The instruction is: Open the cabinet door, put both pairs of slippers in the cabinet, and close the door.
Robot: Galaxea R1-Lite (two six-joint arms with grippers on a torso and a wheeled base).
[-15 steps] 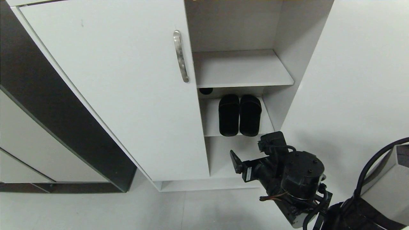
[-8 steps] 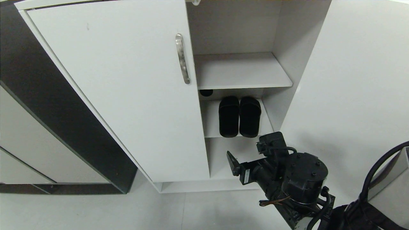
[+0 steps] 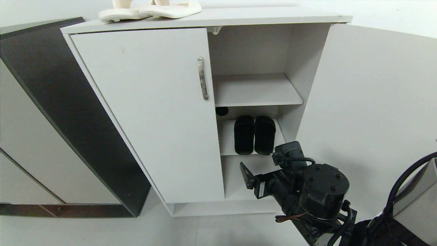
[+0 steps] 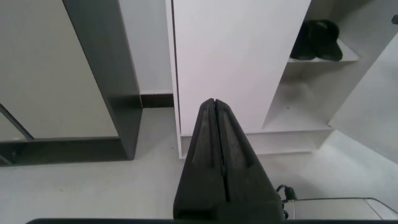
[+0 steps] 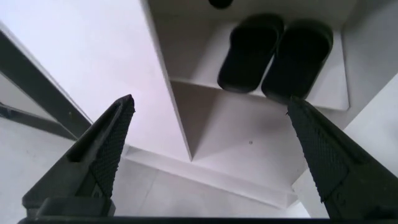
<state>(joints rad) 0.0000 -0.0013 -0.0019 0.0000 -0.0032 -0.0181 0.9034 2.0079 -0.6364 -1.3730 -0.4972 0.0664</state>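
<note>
Holding my right gripper [image 5: 209, 106] spread open below the black slippers [image 5: 249, 53]; cream slippers [image 3: 150, 10] lie high up-left atop the cabinet [image 3: 259, 17]; left gripper [image 4: 214, 109] pressed closed.

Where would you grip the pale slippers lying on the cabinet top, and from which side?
Probably where the two pale slippers overlap, coming from the front: they lie flat near the front edge of the cabinet top, above the closed left door. The right gripper, fingers open and empty, seems best placed.
</note>
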